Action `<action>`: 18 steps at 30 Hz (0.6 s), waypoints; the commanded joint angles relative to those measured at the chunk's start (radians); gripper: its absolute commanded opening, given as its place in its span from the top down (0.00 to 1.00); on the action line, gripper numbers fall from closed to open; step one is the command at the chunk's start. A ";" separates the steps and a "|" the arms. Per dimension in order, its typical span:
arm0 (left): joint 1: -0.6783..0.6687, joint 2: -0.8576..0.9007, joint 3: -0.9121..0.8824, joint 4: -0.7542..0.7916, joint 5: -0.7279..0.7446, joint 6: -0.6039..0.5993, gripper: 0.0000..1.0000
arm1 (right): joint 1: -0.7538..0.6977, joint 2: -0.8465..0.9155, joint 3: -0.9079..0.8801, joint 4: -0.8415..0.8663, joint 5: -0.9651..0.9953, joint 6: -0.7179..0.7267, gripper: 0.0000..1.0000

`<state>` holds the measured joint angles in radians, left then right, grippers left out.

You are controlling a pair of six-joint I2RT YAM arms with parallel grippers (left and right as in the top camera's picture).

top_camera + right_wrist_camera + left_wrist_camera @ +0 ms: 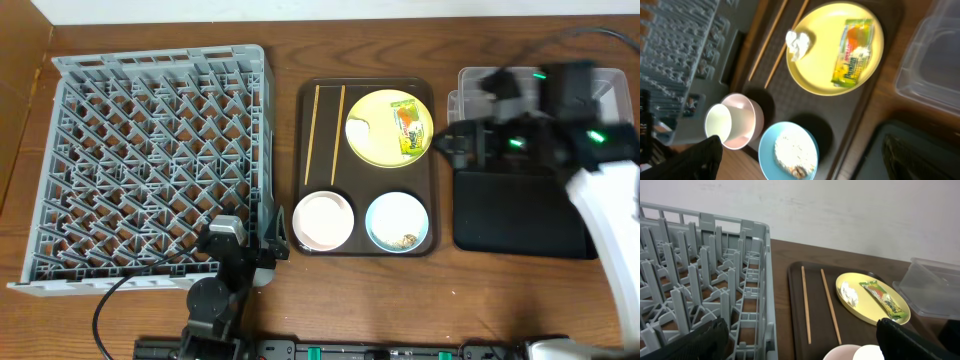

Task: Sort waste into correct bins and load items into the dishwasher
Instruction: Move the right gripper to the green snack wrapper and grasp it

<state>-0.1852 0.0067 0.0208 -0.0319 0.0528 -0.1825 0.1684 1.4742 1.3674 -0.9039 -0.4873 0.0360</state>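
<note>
Overhead, right arm point(600, 195) partly covers clear tub point(472, 90), crumbs point(789, 150) in blue bowl point(766, 150) blurred

A yellow plate point(820, 70) is seen on a brown tray point(785, 102), with a green-and-orange wrapper point(854, 51) laid on its right half and a crumpled paper scrap point(798, 44) near its left edge. Two chopsticks point(768, 40) are laid side by side on the tray, left of the plate. Below the plate, a white bowl point(740, 120) is set just beside a blue bowl point(770, 160), in which pale crumbs point(790, 152) are heaped. A grey rack point(675, 45) is seen at the left. A clear tub point(930, 60) is seen at the right on the desk point(886, 87), with a black tray point(945, 140) below it. The jaws are spread wide, one dark finger point(690, 162) at each lower corner.
</note>
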 commanded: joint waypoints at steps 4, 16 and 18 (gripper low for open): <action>-0.003 -0.003 -0.017 -0.034 -0.005 0.002 0.05 | 0.249 0.267 0.237 -0.027 0.360 0.020 0.04; -0.003 -0.003 -0.017 -0.034 -0.005 0.003 0.05 | 0.276 0.630 0.255 0.218 0.640 0.153 0.34; -0.003 -0.003 -0.017 -0.034 -0.005 0.002 0.05 | 0.274 0.671 0.255 0.231 0.641 0.158 0.33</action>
<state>-0.1852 0.0067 0.0208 -0.0322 0.0525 -0.1829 0.4503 2.1063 1.6108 -0.6842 0.1032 0.1505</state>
